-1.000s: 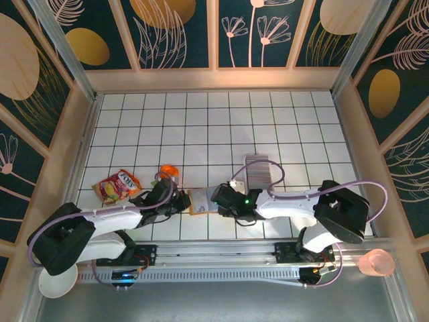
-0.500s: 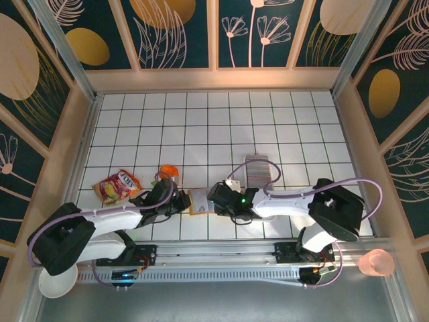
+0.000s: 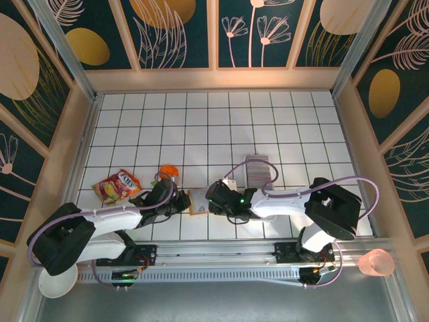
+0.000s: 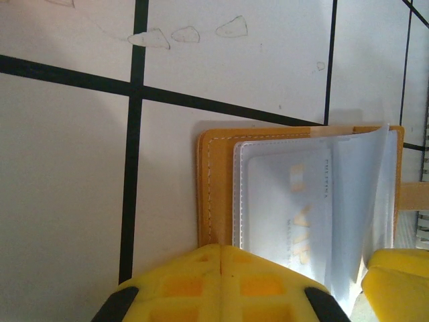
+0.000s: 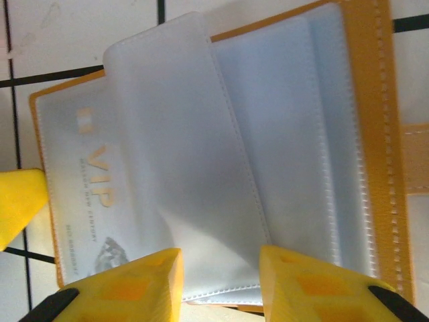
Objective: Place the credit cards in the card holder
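Observation:
The tan card holder (image 3: 197,202) lies open on the tiles between both grippers, its clear sleeves (image 5: 268,147) fanned upward. One pale credit card (image 5: 94,194) printed "VIP" sits inside a sleeve, and it also appears as the card (image 4: 295,208) in the left wrist view. My left gripper (image 4: 221,249) is shut, its tips resting on the holder's tan edge (image 4: 214,194). My right gripper (image 5: 221,268) hovers open over the near edge of a loose sleeve page, one finger on each side. More credit cards (image 3: 258,169) stand edge-on in a row behind the right arm.
A red-yellow snack packet (image 3: 118,185) and a small orange object (image 3: 167,172) lie left of the holder. The holder's clasp tab (image 5: 415,157) sticks out on its right. A pink cup (image 3: 377,263) and a white bowl (image 3: 53,282) sit off the tiles, near the front.
My right gripper has slid left over the open holder, covering more of it. The left gripper has stayed in place on the holder's edge.

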